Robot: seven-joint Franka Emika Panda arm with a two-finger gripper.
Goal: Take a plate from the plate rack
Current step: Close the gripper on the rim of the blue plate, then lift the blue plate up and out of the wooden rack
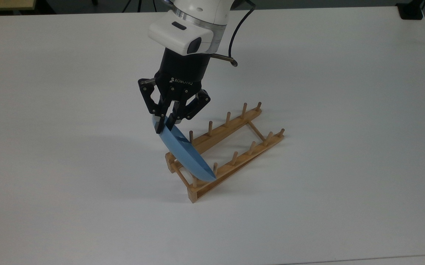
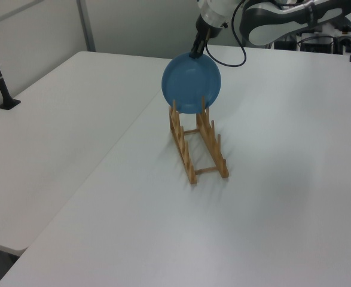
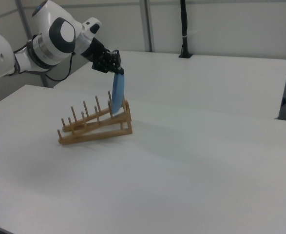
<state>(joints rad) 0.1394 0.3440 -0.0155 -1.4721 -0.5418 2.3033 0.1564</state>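
Fingers (image 1: 164, 127) on round light-blue plate (image 1: 186, 152)

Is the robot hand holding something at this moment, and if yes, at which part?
Yes. The hand is shut on the round light-blue plate, gripping its upper rim; the plate's lower edge sits among the wooden rack's pegs.

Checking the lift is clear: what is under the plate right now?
The wooden rack on the white table. The plate hangs from the gripper, its lower edge between the end pegs; whether it touches the rails is hidden.

Wooden plate rack (image 1: 224, 154) on white table (image 1: 344, 110)
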